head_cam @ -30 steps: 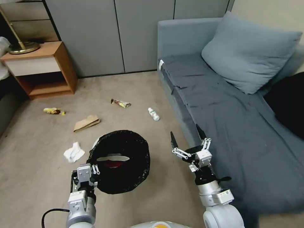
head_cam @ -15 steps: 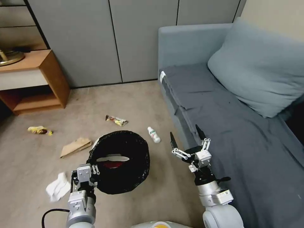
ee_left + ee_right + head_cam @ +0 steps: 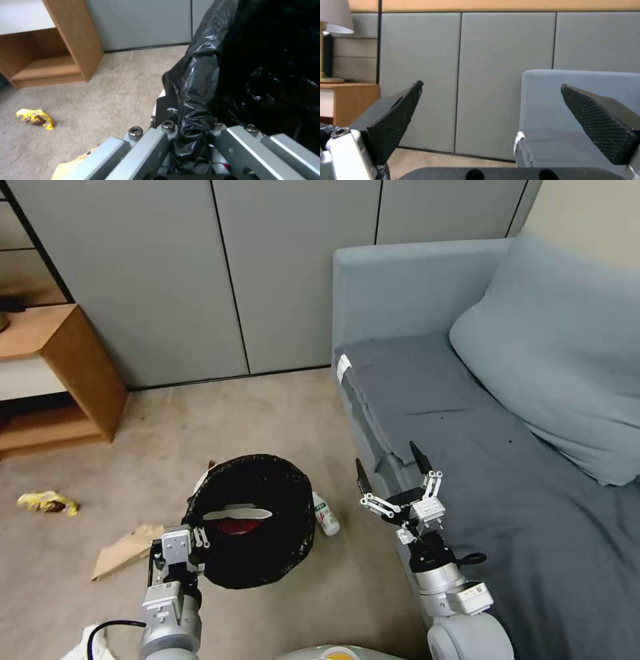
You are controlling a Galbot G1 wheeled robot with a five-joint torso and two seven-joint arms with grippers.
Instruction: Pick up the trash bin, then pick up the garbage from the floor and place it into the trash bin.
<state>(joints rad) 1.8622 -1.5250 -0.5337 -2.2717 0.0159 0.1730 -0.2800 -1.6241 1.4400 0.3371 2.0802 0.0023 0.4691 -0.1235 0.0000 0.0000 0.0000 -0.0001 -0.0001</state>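
Note:
The trash bin [image 3: 267,553], white with a black liner folded over its rim, hangs above the carpet with my left gripper [image 3: 193,537] shut on its left rim. The left wrist view shows the gripper [image 3: 190,140] pinching the bunched liner [image 3: 200,82]. A red scrap and a white paper lie inside the bin. Of the garbage on the floor, a green-labelled bottle [image 3: 327,517] lies just right of the bin, brown cardboard [image 3: 127,550] to its left, and a yellow wrapper [image 3: 47,503] farther left, also visible as the yellow wrapper [image 3: 35,118]. My right gripper [image 3: 389,468] is raised, open and holding nothing, by the sofa's front edge.
A grey sofa [image 3: 480,460] with a large cushion [image 3: 560,360] takes up the right side. A wooden nightstand [image 3: 60,373] stands at the left against grey wall panels [image 3: 200,280]. White paper [image 3: 83,647] lies near my left arm. Between nightstand and sofa is open carpet.
The whole head picture has shifted, so the camera moved forward. The floor litter now sits lower and farther left in view, and the bottle lies beside the bin. Both arms keep their poses.

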